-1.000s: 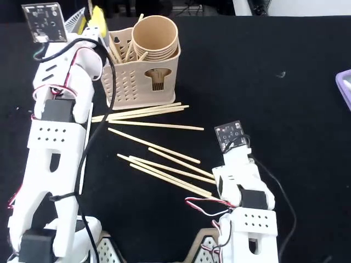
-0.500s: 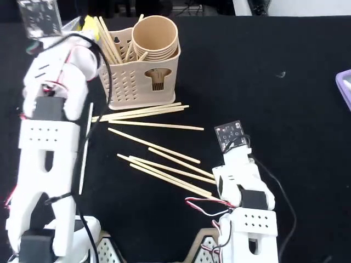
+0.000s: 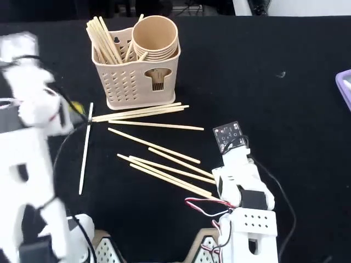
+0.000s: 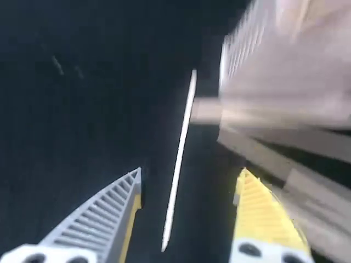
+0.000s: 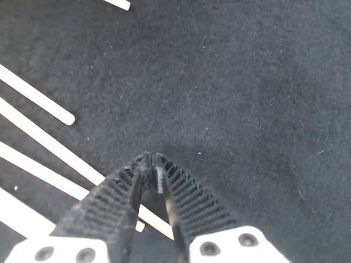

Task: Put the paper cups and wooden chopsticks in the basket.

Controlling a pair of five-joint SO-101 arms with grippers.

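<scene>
Nearest the robot's bases, well in front of the beige perforated plastic basket point(image 3: 137, 90), the right arm point(image 3: 241, 189) holds its jaws closed on nothing over the black table point(image 3: 290, 137), beside a fan of loose pale wooden chopsticks point(image 3: 164, 164). Off the basket's corner on the left arm's point(image 3: 27, 142) side lies a single wooden chopstick point(image 4: 180, 159), its long axis running from the basket toward that arm. The left jaws gape wide and empty with it lengthwise in their gap, so this arm looks nearer. The stacked tan paper cups point(image 3: 156, 35) and bundled chopsticks point(image 3: 103, 38) stand in the basket.
</scene>
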